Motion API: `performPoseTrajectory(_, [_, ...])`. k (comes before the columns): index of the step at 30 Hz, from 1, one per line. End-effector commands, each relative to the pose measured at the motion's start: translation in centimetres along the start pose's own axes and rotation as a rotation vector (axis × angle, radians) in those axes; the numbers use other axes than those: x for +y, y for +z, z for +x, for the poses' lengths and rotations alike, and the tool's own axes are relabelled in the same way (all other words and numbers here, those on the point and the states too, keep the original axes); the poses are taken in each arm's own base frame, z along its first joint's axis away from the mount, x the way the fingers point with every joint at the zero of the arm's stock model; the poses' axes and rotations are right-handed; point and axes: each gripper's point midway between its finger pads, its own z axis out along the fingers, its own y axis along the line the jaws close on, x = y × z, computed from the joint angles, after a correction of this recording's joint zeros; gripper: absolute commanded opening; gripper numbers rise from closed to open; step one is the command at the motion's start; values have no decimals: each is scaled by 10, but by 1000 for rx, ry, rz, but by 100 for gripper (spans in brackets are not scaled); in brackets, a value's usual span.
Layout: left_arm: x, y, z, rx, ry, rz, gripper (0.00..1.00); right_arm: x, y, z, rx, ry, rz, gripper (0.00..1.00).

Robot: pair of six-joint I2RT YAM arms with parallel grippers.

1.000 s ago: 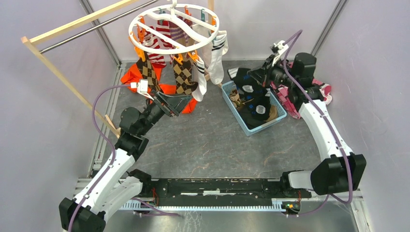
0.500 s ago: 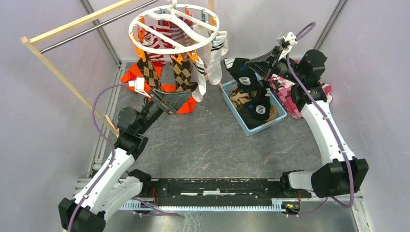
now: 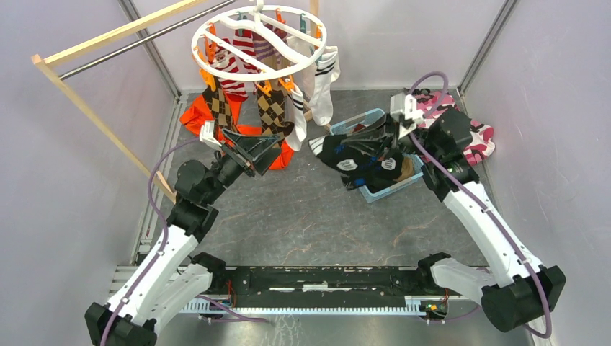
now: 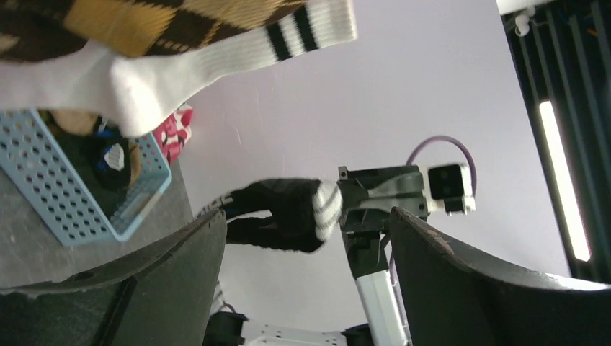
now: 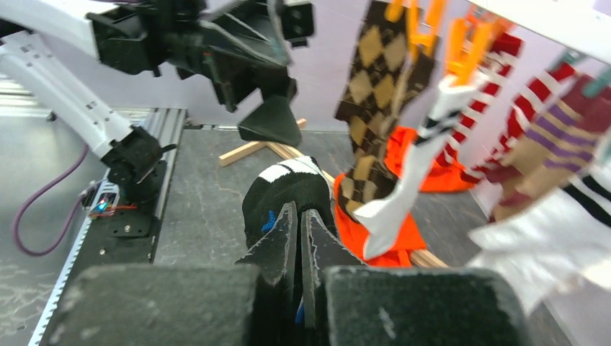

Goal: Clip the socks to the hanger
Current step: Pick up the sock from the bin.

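Top external shows our right gripper (image 3: 371, 140) clamped on a black sock (image 3: 337, 153), held over the blue basket's (image 3: 382, 192) edge, near the hanger (image 3: 197, 45). Our left gripper (image 3: 263, 148) gapes wide, grasping nothing.

The socks (image 3: 272, 108) hang clipped to the hanger (image 3: 197, 45); black sock (image 3: 346, 151) aloft.

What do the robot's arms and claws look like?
The left arm and right arm are white with chunky black joints. A purple cable loops along each. The left claw and right claw each have two black wedge-shaped fingers. A small white box sits by each wrist.
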Motion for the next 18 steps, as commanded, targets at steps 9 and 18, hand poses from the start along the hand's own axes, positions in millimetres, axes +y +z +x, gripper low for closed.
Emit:
performPoseTrajectory(9, [41, -45, 37, 91, -414, -247, 87, 76, 52, -13, -102, -290, -324, 0])
performPoseTrajectory(18, [54, -66, 57, 151, -577, -284, 87, 100, 85, -11, -166, -367, -462, 0])
